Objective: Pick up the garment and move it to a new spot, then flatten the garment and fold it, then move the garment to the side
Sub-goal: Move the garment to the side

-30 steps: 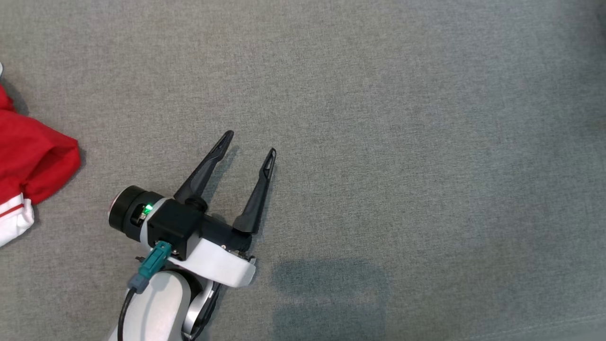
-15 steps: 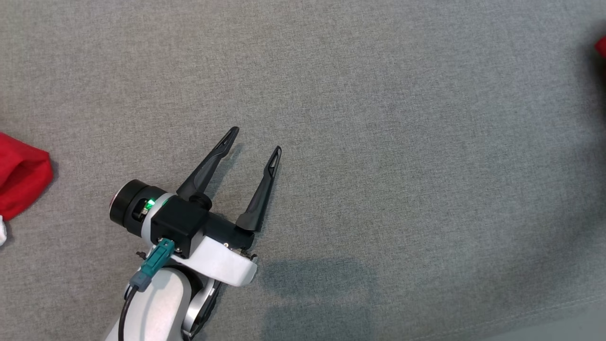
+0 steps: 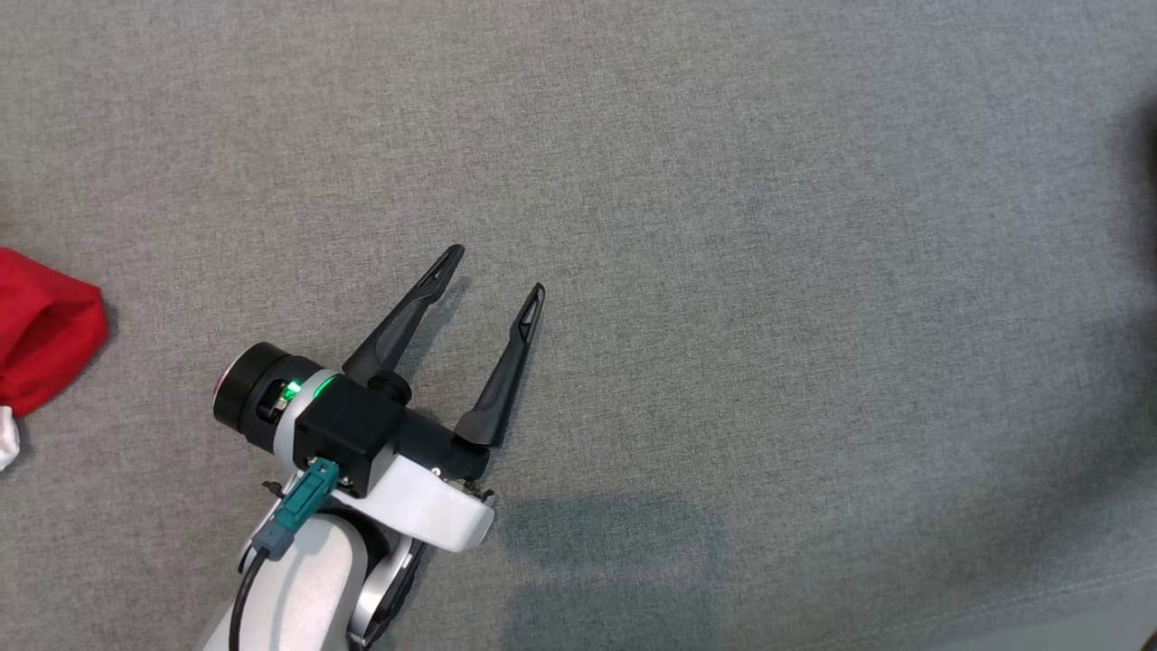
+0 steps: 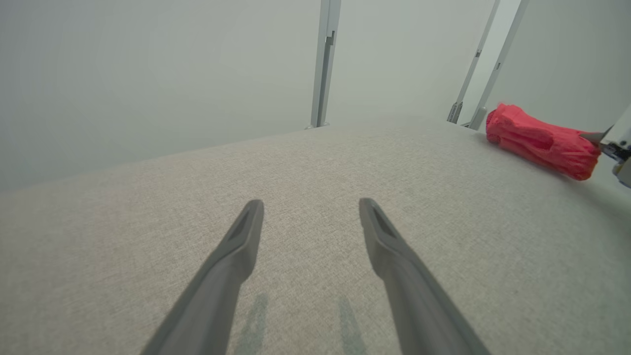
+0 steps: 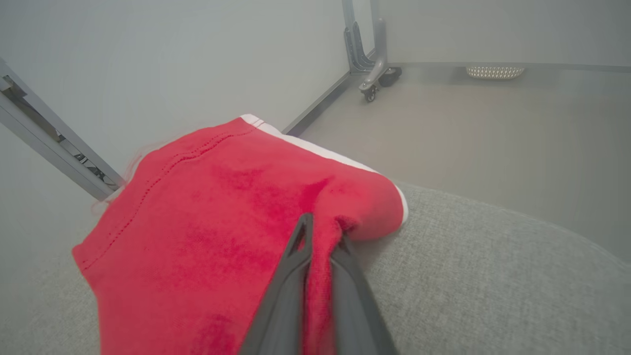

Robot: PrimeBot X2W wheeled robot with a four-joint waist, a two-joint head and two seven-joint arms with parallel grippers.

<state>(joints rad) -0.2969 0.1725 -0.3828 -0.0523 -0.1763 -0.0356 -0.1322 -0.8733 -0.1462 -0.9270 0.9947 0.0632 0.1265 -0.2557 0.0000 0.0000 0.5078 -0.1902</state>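
red garment [image 5: 222, 236] bunched at the edge of the grey fabric surface [image 5: 493, 276], spreading toward 10 o'clock from the right pincer [image 5: 323, 231], which is easing open on a fold. left pincer [image 3: 498, 270] wide, empty. open fully before moving away, so nothing drags.

Our right gripper [image 5: 323, 231] pinches a fold of the red knit garment with white trim [image 5: 212, 222] on grey woven upholstery [image 5: 493, 276]; a castered metal frame leg [image 5: 377, 74] stands at one o'clock.

Grey fabric surface [image 3: 768, 226], pale walls [image 4: 148, 64], metal frame posts [image 4: 323, 64], a castor [image 5: 377, 81], beige floor [image 5: 493, 138].
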